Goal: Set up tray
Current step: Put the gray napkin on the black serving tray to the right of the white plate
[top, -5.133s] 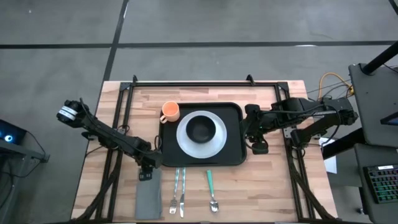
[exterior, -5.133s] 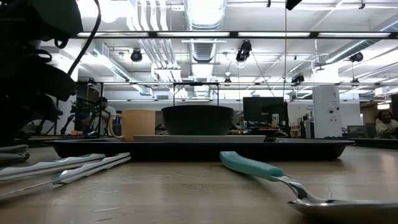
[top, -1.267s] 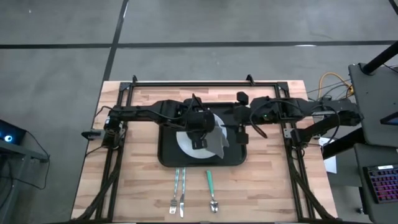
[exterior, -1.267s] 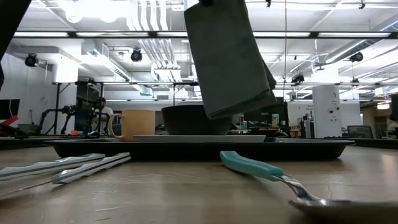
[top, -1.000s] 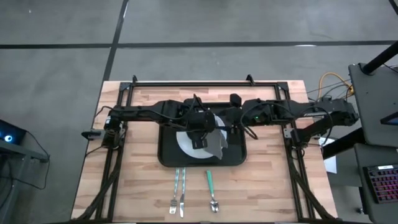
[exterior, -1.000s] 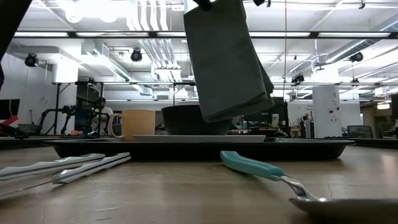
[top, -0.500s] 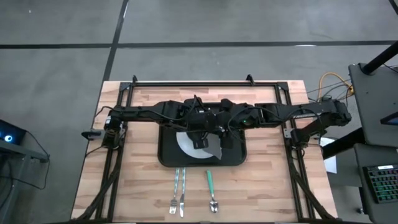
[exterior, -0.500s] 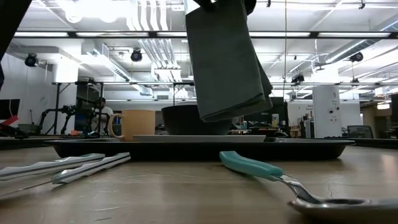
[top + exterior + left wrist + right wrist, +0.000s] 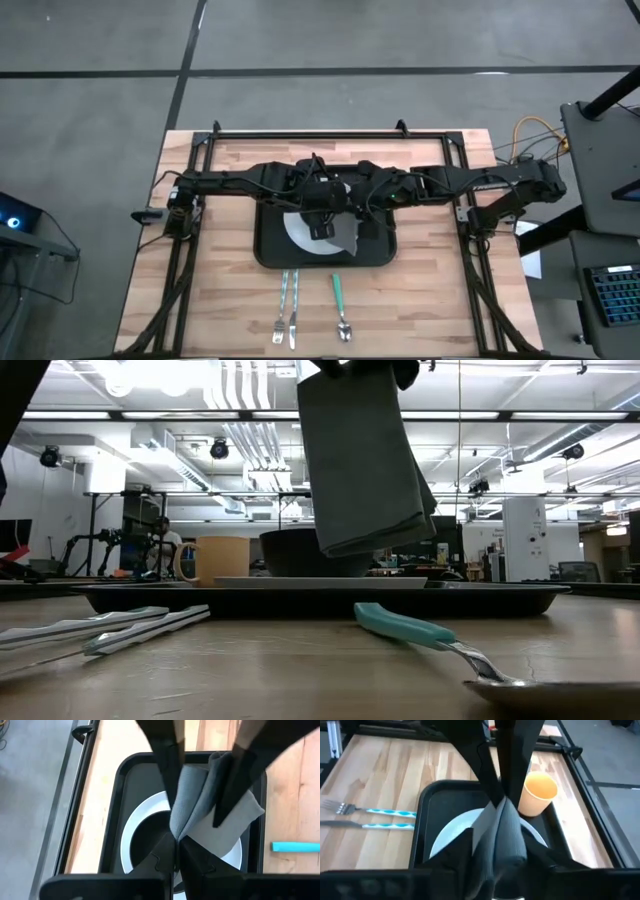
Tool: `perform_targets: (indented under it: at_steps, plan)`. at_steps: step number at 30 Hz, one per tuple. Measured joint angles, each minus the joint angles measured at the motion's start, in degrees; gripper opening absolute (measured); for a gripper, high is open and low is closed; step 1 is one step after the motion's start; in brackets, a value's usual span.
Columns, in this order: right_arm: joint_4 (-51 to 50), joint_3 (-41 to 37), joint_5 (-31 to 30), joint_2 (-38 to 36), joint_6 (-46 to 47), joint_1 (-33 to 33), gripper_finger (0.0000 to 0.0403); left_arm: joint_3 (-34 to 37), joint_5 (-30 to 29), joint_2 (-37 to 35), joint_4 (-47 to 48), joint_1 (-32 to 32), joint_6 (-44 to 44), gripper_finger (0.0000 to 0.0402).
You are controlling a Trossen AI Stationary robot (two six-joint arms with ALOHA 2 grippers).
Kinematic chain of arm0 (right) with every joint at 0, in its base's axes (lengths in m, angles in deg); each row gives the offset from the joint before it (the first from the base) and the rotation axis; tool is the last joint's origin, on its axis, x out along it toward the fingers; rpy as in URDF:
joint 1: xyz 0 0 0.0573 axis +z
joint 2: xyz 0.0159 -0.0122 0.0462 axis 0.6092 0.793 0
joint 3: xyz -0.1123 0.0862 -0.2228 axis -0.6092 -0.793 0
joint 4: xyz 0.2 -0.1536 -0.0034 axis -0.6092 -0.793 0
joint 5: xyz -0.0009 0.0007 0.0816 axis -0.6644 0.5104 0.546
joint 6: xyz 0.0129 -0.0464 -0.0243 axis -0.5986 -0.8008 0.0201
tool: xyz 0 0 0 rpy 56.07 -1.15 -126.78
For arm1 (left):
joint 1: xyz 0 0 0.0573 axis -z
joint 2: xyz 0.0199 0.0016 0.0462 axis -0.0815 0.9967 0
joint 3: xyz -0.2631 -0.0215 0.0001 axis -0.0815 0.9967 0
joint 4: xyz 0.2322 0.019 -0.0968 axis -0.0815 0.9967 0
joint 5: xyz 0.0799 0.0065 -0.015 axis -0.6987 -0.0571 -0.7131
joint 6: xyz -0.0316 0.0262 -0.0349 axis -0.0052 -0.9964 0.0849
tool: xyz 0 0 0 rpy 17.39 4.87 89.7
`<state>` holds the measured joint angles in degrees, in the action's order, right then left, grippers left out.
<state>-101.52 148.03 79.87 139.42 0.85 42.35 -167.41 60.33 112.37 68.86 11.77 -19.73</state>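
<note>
The large black rectangular tray [image 9: 270, 250] lies mid-desk. Above its white round plate [image 9: 295, 232], the left pincer [image 9: 176, 847] is clamped on a grey folded napkin [image 9: 365, 465], probably for handover; the right pincer [image 9: 497, 852] stands apart around it.

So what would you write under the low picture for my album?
A grey napkin hangs above the tray, with a bowl, cup and spoon below.
</note>
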Motion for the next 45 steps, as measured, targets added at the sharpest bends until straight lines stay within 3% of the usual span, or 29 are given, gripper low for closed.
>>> perform_targets:
  at_steps: [6, 13, 21, 26, 32, 37, 42, 45]
  plan:
    - [-0.1, 0.0, 0.1, 0.0, -1.7, 0.0, 0.0018, 0.0, 0.2, 0.0, -0.1, 0.1, 0.0, 0.0]
    - [-3.9, 1.4, -0.1, -1.4, -0.4, 0.0, 0.001, 0.0, 0.7, -0.5, -0.8, 0.8, -1.5, 0.0012]
    - [-10.9, 0.0, -3.9, -10.6, 5.3, 1.0, 0.0009, 0.0, 0.4, -6.9, 0.9, 1.6, -2.2, 0.0087]
    - [-13.3, -2.9, -4.8, -16.6, 13.7, 5.6, 0.0009, 0.0, -0.2, -10.6, 1.2, 1.6, -2.1, 0.0116]
    - [-14.5, -10.0, -9.6, -21.1, 27.2, 17.4, 0.0009, 0.0, -0.2, -13.1, 1.8, 1.7, -2.1, 0.0118]
    - [-9.9, -19.1, -14.4, -24.2, 37.0, 25.5, 0.0008, 0.0, -0.2, -13.5, 1.9, 1.9, -2.1, 0.0118]
    - [-2.6, -28.7, -15.0, -28.1, 36.7, 22.2, 0.0008, 0.4, -0.1, -13.5, 1.9, 1.9, -2.1, 0.0118]
    - [2.0, -33.9, -11.1, -29.9, 32.8, 16.8, 0.0008, 1.2, -0.2, -13.5, 1.7, 1.9, -2.1, 0.0118]
